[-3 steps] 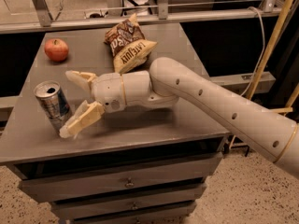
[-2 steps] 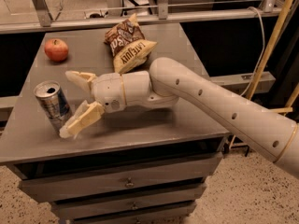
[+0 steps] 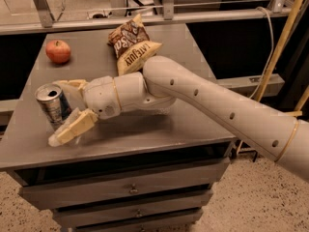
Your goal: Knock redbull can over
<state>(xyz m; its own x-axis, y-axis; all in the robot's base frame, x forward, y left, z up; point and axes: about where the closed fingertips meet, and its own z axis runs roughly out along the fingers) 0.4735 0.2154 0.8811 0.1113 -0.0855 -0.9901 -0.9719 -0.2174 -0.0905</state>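
Silver-and-blue redbull can stands at the near left of my grey table, seemingly leaning a little, between the spread fingers of my gripper. I judge a weak nudge might only slide it, or send it off the left edge.

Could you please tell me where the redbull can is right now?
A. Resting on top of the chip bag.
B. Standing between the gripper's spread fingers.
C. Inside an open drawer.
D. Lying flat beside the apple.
B: the redbull can stands on the table, between the two spread fingers of the gripper, well apart from the apple.
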